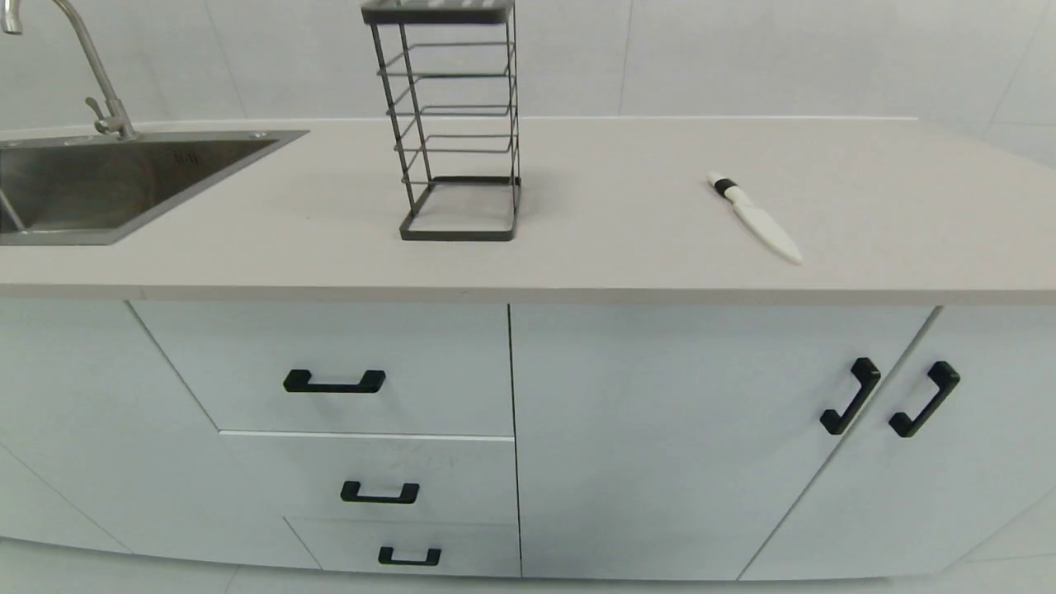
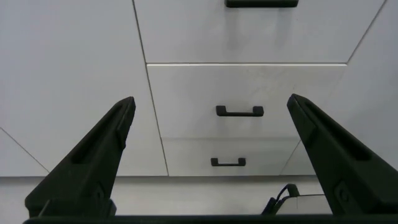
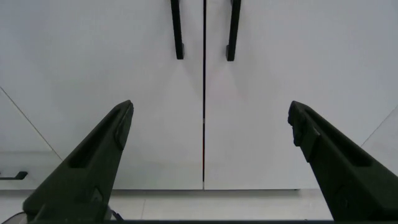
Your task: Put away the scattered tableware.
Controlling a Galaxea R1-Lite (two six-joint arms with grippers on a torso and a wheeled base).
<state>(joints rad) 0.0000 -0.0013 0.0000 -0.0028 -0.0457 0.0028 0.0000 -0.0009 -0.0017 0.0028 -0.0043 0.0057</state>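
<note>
knife white (black band) | rack dark grey | handles black

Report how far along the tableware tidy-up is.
Done: nothing visibly. The white knife lies loose on the counter, apart from the wire rack. In hand: nothing; the left gripper is open facing the drawers, and the right gripper is open facing the cabinet doors. Left: picking up the knife and putting it away, likely in the rack.

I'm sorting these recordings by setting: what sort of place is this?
Probably a kitchen: a steel sink with a faucet set into a long countertop, drawers beneath it, and a knife lying on it.
</note>
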